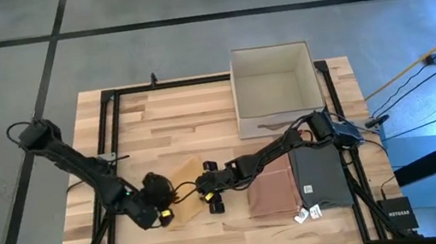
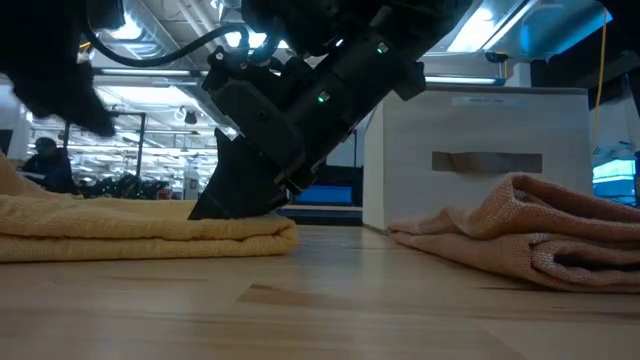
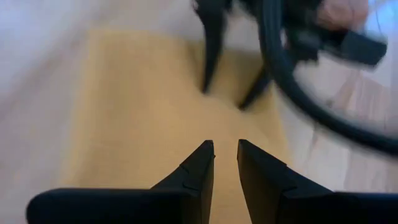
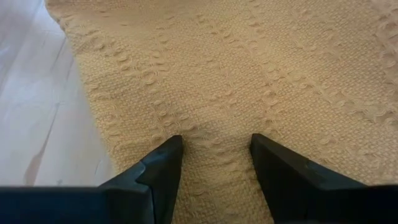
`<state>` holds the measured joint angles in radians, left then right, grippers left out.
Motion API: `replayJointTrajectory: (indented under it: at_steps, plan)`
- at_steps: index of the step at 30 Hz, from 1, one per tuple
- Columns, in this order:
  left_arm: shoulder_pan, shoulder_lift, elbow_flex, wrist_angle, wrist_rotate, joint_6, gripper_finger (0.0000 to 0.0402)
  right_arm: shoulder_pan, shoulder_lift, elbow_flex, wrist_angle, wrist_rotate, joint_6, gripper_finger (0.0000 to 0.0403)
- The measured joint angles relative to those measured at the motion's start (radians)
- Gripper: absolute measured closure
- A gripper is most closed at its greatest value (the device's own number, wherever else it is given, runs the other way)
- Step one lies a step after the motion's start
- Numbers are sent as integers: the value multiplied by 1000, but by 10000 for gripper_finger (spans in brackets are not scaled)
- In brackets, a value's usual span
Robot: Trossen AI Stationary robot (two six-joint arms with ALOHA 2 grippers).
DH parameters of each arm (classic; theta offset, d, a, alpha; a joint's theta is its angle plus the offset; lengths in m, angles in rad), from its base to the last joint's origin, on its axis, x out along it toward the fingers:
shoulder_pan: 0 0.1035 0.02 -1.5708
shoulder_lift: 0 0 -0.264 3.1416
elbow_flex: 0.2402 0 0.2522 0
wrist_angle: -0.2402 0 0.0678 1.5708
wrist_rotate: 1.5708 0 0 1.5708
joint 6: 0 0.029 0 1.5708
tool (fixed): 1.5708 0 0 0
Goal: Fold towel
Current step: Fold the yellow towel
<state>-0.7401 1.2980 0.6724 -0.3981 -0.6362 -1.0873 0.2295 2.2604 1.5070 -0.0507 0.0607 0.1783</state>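
Observation:
A yellow towel [image 1: 184, 182] [image 2: 130, 235] lies folded flat on the wooden table, left of centre. My right gripper [image 4: 214, 144] [image 1: 208, 191] stands open at the towel's right part, its tips down on the cloth. My left gripper [image 3: 225, 146] [image 1: 161, 206] hovers over the towel's near left part. Its fingers are a narrow gap apart with nothing between them, and the yellow cloth [image 3: 137, 124] shows below them. My right gripper sets both open fingertips [image 4: 168, 149] on the yellow towel's top face [image 4: 214, 124], near its right edge. The fingers slant down from the table's right side. The towel lies flat on the table under them, with no cloth pinched between the fingers.
A white open box [image 1: 273, 88] [image 2: 480, 160] stands at the far right. A folded pink-brown towel [image 1: 270, 192] [image 2: 530, 235] lies right of the yellow one. Beside it are a dark grey flat item [image 1: 321, 174] and small white tags [image 1: 308, 212].

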Motion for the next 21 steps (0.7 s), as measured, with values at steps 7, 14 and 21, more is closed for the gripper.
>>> replayJointTrajectory:
  at_steps: [7,14,21]
  plan:
    - [12,74,-29,64,367,2,346,0,0,0,0,0,0,206]
    - [-125,68,-29,35,500,-122,391,0,0,0,-1,0,0,206]
    - [-204,53,22,-48,502,-298,400,0,0,0,0,0,0,206]
